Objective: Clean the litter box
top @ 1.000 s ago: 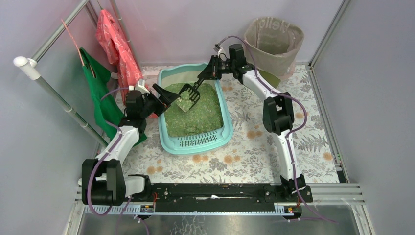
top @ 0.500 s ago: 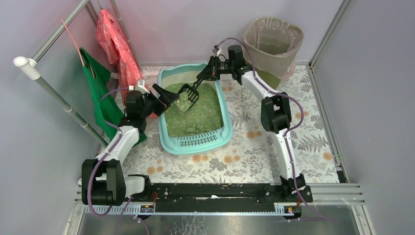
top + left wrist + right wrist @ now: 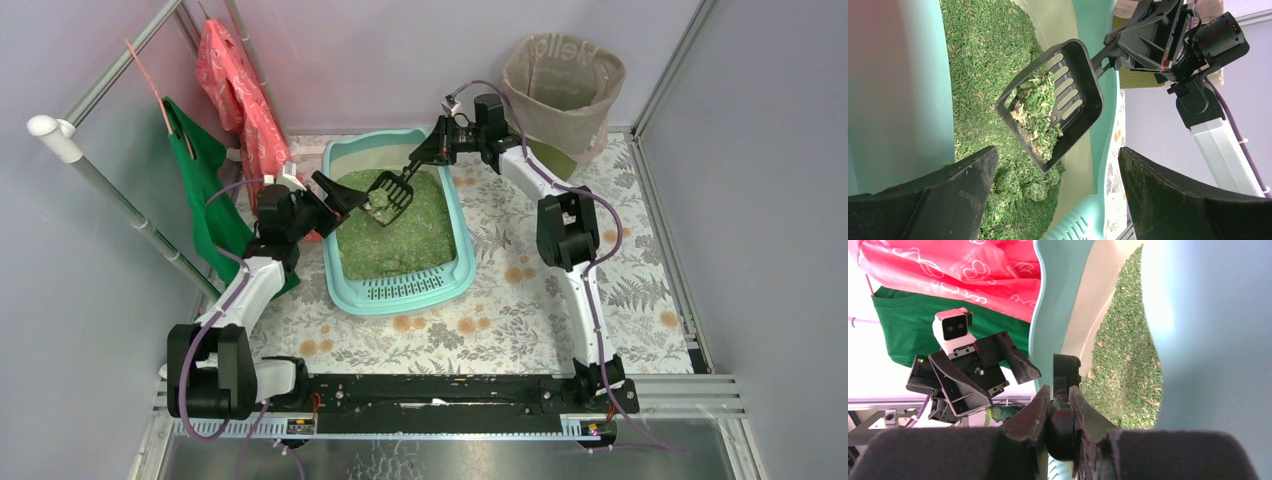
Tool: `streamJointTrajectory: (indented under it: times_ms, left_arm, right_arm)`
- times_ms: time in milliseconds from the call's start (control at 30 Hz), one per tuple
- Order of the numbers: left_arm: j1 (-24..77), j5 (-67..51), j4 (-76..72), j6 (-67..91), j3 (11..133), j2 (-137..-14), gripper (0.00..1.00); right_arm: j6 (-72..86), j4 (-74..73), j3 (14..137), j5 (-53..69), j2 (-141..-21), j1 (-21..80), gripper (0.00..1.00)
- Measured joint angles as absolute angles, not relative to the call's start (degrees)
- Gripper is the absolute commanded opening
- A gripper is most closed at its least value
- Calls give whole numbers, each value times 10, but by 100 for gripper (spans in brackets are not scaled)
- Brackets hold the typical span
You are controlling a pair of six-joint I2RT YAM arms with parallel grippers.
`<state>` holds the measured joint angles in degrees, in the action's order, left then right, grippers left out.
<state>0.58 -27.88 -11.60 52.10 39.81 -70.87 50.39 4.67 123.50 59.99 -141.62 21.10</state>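
Floral tabletop (image 3: 500, 325): turquoise litter box (image 3: 398, 304), slotted scoop (image 3: 1092, 102), clumped granules (image 3: 1038, 111).

One camera looks down from high at the near edge, far off; both wrist cameras sit close, all three sharing the litter box (image 3: 400, 303).

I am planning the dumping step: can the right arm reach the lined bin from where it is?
Probably yes: the bin stands close to the right tool, which grips the scoop by its handle, and nothing stands between them.
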Motion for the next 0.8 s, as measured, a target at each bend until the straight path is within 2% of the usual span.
streamJointTrajectory:
  times_ms: [100, 300, 400, 800]
  left_arm:
    - [6, -279, -116, 521, 398, -709, 98]
    - [6, -281, -120, 523, 398, -714, 98]
    - [6, -281, -120, 524, 398, -714, 98]
    - [6, -282, -124, 524, 398, -714, 98]
  right_arm:
    - [488, 31, 1233, 596, -1414, 204, 0]
    - [556, 140, 1146, 603, -1389, 185, 0]
    - [515, 68, 1186, 601, -1393, 184, 0]
    - [473, 33, 1198, 588, -1373, 187, 0]
